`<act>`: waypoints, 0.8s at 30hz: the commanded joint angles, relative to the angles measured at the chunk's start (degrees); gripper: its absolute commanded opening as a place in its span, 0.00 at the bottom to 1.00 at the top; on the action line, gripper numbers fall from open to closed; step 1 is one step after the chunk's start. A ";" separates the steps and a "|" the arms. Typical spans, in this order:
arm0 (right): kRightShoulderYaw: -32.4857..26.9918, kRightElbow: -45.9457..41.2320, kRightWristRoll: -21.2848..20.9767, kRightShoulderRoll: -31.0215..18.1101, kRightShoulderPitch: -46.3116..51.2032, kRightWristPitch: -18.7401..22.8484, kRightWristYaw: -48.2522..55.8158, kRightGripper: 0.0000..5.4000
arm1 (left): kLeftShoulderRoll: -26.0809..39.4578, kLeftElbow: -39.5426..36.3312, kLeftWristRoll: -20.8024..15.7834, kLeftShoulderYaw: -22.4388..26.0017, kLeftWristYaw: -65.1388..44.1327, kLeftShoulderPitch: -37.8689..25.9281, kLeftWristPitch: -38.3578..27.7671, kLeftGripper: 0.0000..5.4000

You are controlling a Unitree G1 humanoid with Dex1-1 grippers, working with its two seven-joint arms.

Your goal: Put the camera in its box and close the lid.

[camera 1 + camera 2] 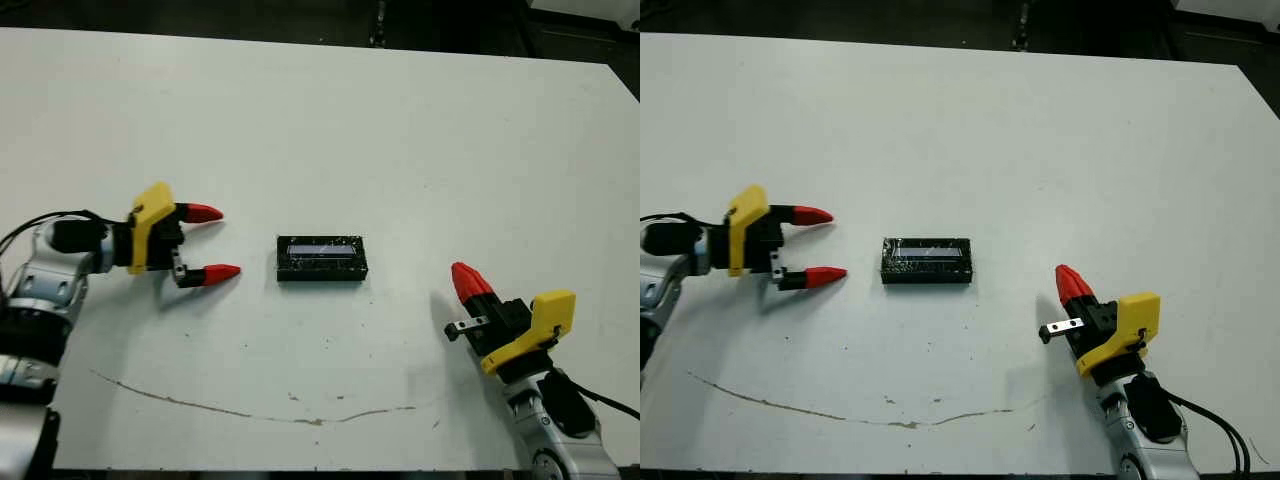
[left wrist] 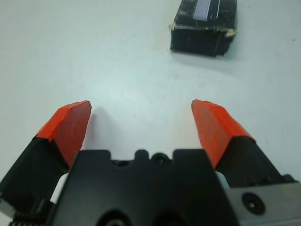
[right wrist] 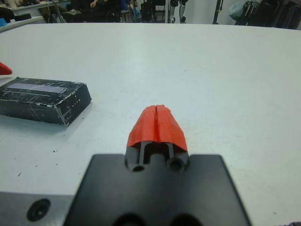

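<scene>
Lid on, black and glossy, mid-table between both arms, touched by neither. Box and camera hidden beneath, so impossible to confirm from here. Left gripper just beside the lid's left end, fingers spread wide apart, empty. Right gripper well off to the right, fingers pressed together, empty.

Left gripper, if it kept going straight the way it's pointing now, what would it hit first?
Probably the closed black box. The left gripper is open and points across the table at the box's near end, with bare table between. The wrist view shows the box slightly off-centre, so it might only clip it.
</scene>
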 commanded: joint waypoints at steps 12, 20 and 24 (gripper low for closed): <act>-0.07 -0.54 -0.43 -0.73 0.14 1.31 -0.89 0.00 | -8.96 -28.46 -11.72 15.03 27.79 8.79 20.69 0.90; -0.08 -0.49 -0.78 -0.67 0.00 1.45 -1.14 0.00 | -22.69 -48.08 -18.42 8.96 42.45 12.22 26.48 0.67; 0.06 -0.50 -0.99 -0.48 0.07 1.35 -1.36 0.00 | -26.03 -52.27 -17.78 4.52 49.11 11.91 31.00 0.56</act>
